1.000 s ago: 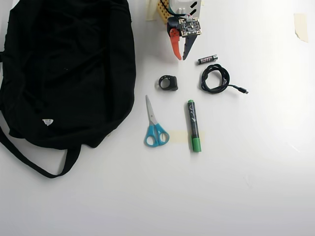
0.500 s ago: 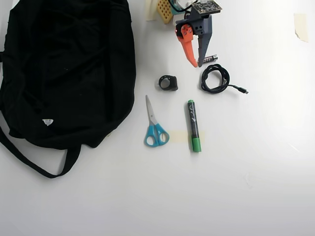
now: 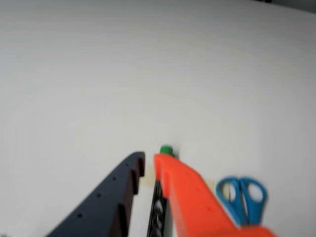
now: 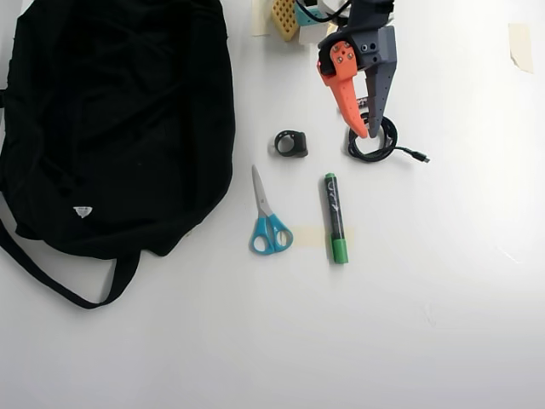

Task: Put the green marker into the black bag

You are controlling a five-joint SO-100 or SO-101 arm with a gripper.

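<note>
Jaws (image 4: 367, 134) parted narrowly above coiled cable (image 4: 372, 141), green marker (image 4: 335, 217) flat on table, black bag (image 4: 111, 119) left.

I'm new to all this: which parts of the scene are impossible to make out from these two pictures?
- Green marker: in the wrist view the gripper fingers cover most of its barrel, and blur makes its print unreadable.
- Scissors: in the wrist view their blades are hidden behind the orange finger.
- Black bag: cut off by the top and left edges of the overhead view; its opening cannot be seen.
- Coiled cable: partly covered by the gripper in the overhead view.
</note>
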